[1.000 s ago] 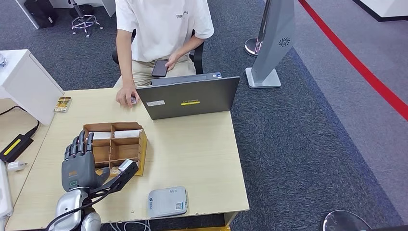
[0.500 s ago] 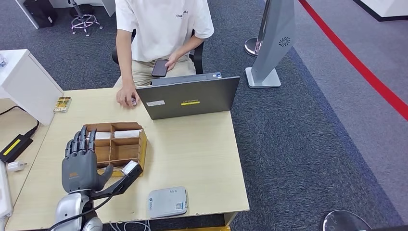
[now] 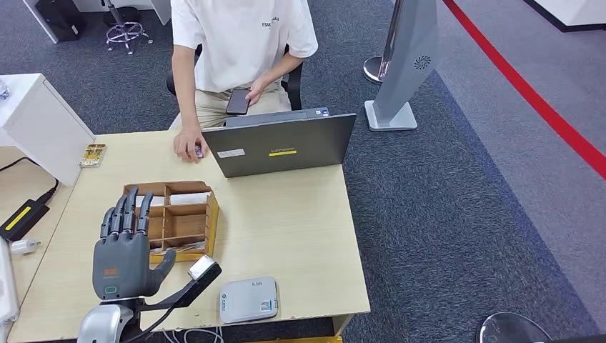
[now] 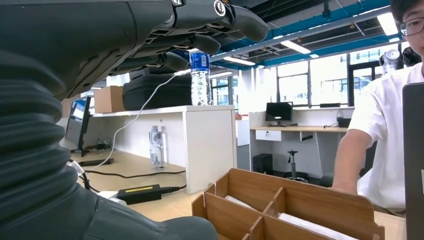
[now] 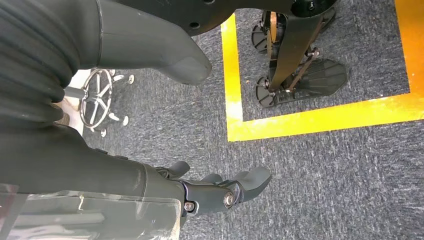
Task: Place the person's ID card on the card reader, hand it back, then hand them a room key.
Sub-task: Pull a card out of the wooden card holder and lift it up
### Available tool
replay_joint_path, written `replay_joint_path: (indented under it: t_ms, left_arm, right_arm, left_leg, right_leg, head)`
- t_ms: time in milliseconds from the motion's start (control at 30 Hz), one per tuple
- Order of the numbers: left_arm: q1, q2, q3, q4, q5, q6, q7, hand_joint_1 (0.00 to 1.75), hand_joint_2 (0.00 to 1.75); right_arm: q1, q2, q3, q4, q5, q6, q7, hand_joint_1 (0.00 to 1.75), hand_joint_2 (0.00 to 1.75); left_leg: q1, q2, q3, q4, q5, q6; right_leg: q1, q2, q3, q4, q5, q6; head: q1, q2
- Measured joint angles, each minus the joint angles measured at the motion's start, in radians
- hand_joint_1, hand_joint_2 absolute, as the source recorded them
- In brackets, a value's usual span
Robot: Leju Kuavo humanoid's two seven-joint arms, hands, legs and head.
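Drawing back toward the robot, the left hand [image 3: 125, 259] is hovering, fingers [image 3: 128, 214] spread and empty, over the light wooden worktop [image 3: 300, 221] beside the compartmented wooden box [image 3: 175, 218]; the right hand [image 5: 220, 192] is hanging empty, fingers loosely curled; the white flat card reader [image 3: 249, 300] is lying near the front edge.

Even, bright overhead light across my head view, soft short shadows under the laptop [image 3: 286, 146] at centre, ceiling strip lights [image 4: 300, 46] glaring at upper right of my left wrist view, my left hand [image 4: 100, 45] near, dark and blurred.
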Motion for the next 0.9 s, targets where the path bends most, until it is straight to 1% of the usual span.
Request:
replay_joint_path:
  t_ms: [333, 467, 733, 900]
  left_arm:
    - [0.015, 0.001, -0.004, -0.01, 0.0, 0.0, -0.003, 0.0, 1.75]
    - [0.02, 0.0, -0.004, -0.011, 0.0, -0.005, -0.019, 0.0, 1.75]
    - [0.038, -0.018, 0.004, 0.004, 0.0, -0.044, -0.035, 0.0, 1.75]
    - [0.046, -0.029, 0.022, 0.03, 0.0, -0.05, -0.036, 0.0, 1.75]
  right_arm:
    - [0.0, 0.001, 0.0, 0.0, 0.0, 0.0, 0.0, 0.0, 1.75]
    - [0.0, 0.001, 0.0, 0.0, 0.001, 0.0, 0.002, 0.0, 1.75]
    - [0.0, 0.001, 0.0, 0.0, 0.007, 0.0, 0.006, 0.0, 1.75]
    - [0.0, 0.001, 0.0, 0.0, 0.009, 0.0, 0.01, 0.0, 1.75]
  left_leg:
    - [0.0, 0.0, 0.0, 0.0, 0.0, 0.0]
    - [0.0, 0.0, 0.0, 0.0, 0.0, 0.0]
    - [0.0, 0.0, 0.0, 0.0, 0.0, 0.0]
    - [0.0, 0.0, 0.0, 0.0, 0.0, 0.0]
  right_leg:
    - [0.0, 0.0, 0.0, 0.0, 0.0, 0.0]
    - [0.0, 0.0, 0.0, 0.0, 0.0, 0.0]
    - [0.0, 0.0, 0.0, 0.0, 0.0, 0.0]
    - [0.0, 0.0, 0.0, 0.0, 0.0, 0.0]
  head:
    - [0.0, 0.0]
    - [0.0, 0.0]
    - [0.0, 0.0]
    - [0.0, 0.0]
